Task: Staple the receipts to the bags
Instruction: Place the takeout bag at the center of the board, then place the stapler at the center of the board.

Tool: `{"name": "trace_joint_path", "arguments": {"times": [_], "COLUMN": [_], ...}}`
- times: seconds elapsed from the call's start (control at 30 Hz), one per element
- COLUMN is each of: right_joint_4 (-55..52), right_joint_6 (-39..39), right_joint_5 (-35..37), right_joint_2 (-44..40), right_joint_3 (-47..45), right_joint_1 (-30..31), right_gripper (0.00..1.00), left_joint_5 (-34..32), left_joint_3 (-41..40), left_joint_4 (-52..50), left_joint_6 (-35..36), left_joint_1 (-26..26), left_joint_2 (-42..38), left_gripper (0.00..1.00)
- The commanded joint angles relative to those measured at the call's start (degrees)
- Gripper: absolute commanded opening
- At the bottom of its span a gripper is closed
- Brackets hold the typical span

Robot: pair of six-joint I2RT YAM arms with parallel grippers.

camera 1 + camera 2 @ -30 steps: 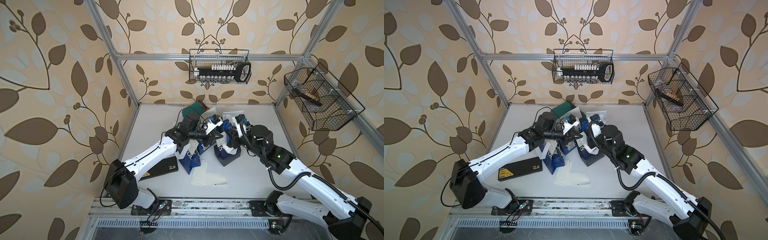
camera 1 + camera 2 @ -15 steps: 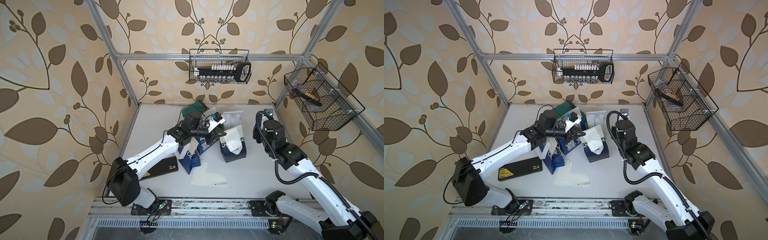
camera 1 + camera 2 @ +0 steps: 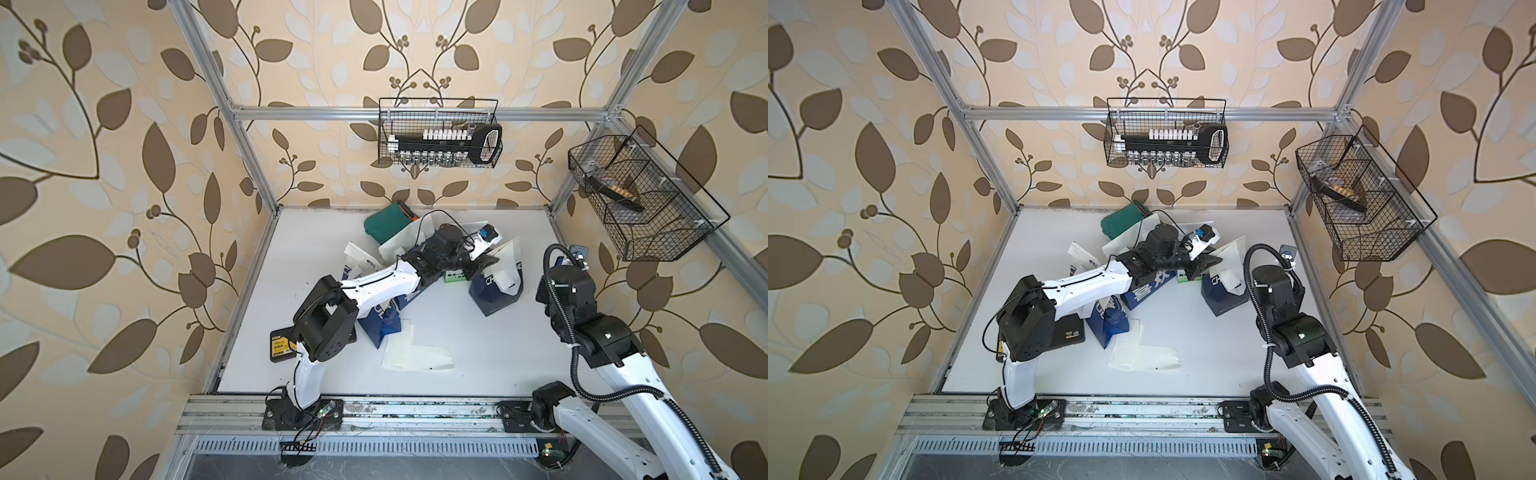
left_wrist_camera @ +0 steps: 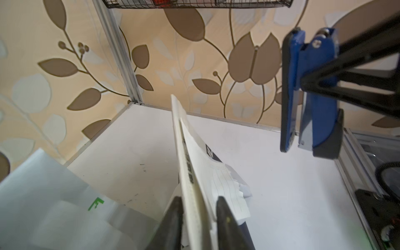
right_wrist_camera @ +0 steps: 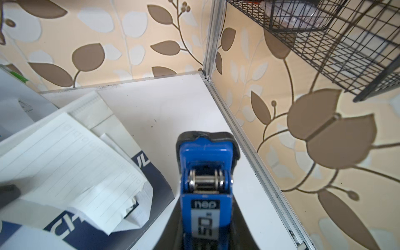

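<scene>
A navy-and-white bag (image 3: 494,293) (image 3: 1223,297) stands right of centre with a white lined receipt (image 3: 508,274) (image 5: 71,164) folded over its rim. My left gripper (image 3: 484,264) (image 4: 200,216) is at that rim, open, one finger on each side of the bag's edge (image 4: 188,173) and the receipt (image 4: 216,179). By the right wall, clear of the bag, my right gripper (image 3: 1287,257) (image 5: 205,227) is shut on a blue stapler (image 5: 205,173) (image 4: 303,97). Under the left arm sit another navy bag (image 3: 382,324) and a green-and-white bag (image 3: 455,276). Loose receipts (image 3: 415,355) lie near the front.
A dark green case (image 3: 386,222) lies at the back. Near the left arm's elbow is a flat black box with a yellow label (image 3: 282,345). Wire baskets hang on the back wall (image 3: 438,141) and the right wall (image 3: 636,199).
My right arm has pulled the stapler away from the bag to the right wall. The left gripper's jaws have parted around the bag's rim.
</scene>
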Motion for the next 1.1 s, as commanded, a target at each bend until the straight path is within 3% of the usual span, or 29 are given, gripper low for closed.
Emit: {"name": "trace_joint_path", "arguments": {"times": [0.0, 0.13, 0.23, 0.37, 0.47, 0.6, 0.77, 0.87, 1.07], "right_joint_4": [0.6, 1.0, -2.4, -12.8, -14.6, -14.6, -10.8, -9.7, 0.2], "right_joint_6": [0.6, -0.7, -0.4, 7.1, 9.6, 4.1, 1.8, 0.5, -0.6], "right_joint_5": [-0.1, -2.9, -6.5, -15.1, -28.8, -39.6, -45.9, -47.3, -44.2], "right_joint_2": [-1.3, -2.7, -3.8, -1.3, 3.3, 12.2, 21.1, 28.6, 40.9], "right_joint_3": [-0.9, -1.6, -2.0, -2.6, -4.5, -3.7, -3.7, -1.3, 2.3], "right_joint_1": [-0.3, -0.4, -0.3, 0.5, 1.1, 4.7, 9.0, 10.1, 8.4], "right_gripper": [0.0, 0.0, 0.0, 0.0, 0.0, 0.0, 0.0, 0.0, 0.0], "left_joint_5": [-3.1, -2.3, -6.3, -16.5, -27.6, -43.4, -56.5, -57.6, -51.0], "left_joint_3": [3.6, 11.2, 13.2, 5.3, 3.1, -0.9, -9.0, -10.0, -10.7], "left_joint_4": [5.4, -6.5, -13.3, -14.4, -22.0, -29.6, -31.4, -35.8, -41.8], "left_joint_6": [-5.7, -10.0, -11.1, -13.7, -16.2, -21.1, -30.3, -36.5, -43.0], "left_joint_1": [0.2, 0.2, 0.2, 0.3, 0.4, 1.0, 2.4, 5.7, 10.9], "left_joint_2": [0.3, -1.1, -5.4, -15.8, -21.2, -27.4, -35.7, -36.7, -35.5], "left_gripper": [0.99, 0.99, 0.99, 0.99, 0.99, 0.99, 0.99, 0.99, 0.99]}}
